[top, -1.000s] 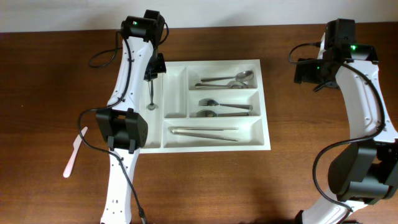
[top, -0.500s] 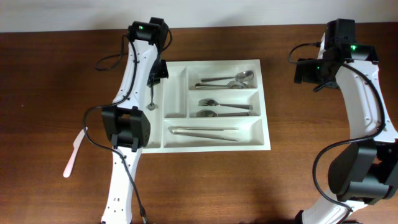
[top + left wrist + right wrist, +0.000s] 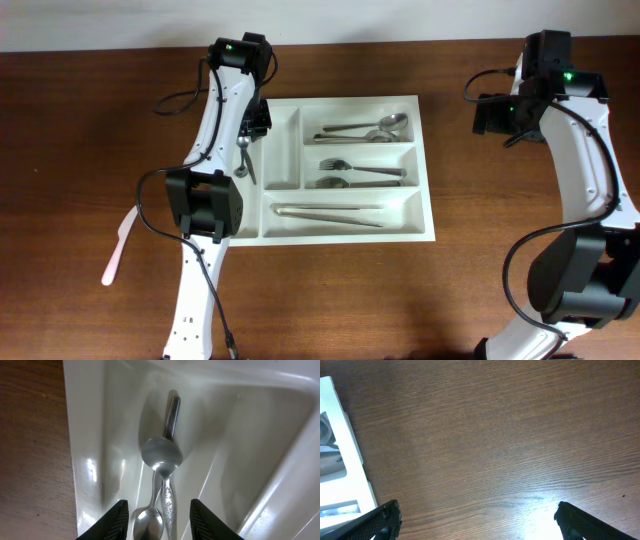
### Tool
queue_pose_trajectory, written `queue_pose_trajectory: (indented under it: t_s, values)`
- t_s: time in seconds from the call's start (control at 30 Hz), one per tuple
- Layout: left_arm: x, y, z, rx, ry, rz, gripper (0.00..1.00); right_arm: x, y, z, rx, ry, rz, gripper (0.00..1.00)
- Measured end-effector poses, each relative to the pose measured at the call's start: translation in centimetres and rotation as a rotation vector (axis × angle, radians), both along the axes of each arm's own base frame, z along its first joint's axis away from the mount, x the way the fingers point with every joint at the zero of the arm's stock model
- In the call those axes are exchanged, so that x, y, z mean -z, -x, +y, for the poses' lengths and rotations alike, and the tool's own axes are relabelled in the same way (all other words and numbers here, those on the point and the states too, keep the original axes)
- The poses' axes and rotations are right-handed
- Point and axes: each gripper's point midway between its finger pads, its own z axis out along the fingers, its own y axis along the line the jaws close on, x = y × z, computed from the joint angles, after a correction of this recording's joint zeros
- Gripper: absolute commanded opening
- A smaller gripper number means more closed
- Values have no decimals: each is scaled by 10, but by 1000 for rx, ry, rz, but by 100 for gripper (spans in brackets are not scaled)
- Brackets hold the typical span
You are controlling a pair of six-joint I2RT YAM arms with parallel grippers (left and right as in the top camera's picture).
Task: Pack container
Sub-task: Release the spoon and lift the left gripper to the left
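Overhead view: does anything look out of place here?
Yes. A pink utensil lies on the table, left of the container and outside it; the other cutlery is in the compartments.

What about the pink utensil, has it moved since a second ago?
No. The pink utensil lies just where it was, the same gap left of the container.

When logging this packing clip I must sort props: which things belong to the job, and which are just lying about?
Job:
- white cutlery tray
- spoons under the open left gripper, in a narrow compartment
- forks and other cutlery in the long compartments
- pink plastic knife outside the tray, likely still to pack

Lying about:
- only the right gripper, hanging open over the table, takes no part
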Motion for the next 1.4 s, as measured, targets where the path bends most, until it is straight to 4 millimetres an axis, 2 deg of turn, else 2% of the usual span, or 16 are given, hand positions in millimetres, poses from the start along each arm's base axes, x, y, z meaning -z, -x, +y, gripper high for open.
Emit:
queue_pose_trajectory:
  t_s: [0.17, 0.23, 0.4, 0.53, 0.7, 0.83, 1.27, 1.4]
  values:
    - [-3, -3, 0, 18, 0, -12, 42, 0, 0, 0, 0, 0, 0, 99]
    - [-11, -7, -1, 21, 6, -41, 42, 0, 0, 0, 0, 0, 0, 99]
    - [-45, -23, 3, 10, 26, -156, 43, 0, 0, 0, 0, 0, 0, 99]
    - [-91, -28, 26, -30, 22, -259, 43, 0, 0, 0, 0, 0, 0, 99]
    - [-151, -27, 70, -111, 4, -391, 43, 0, 0, 0, -1, 1, 0, 99]
    - [-177, -22, 101, -160, -16, -445, 43, 0, 0, 0, 0, 0, 0, 99]
    - [-177, -18, 147, -216, -100, -435, 43, 0, 0, 0, 0, 0, 0, 99]
    - [-169, -4, 164, -239, -158, -406, 43, 0, 0, 0, 0, 0, 0, 99]
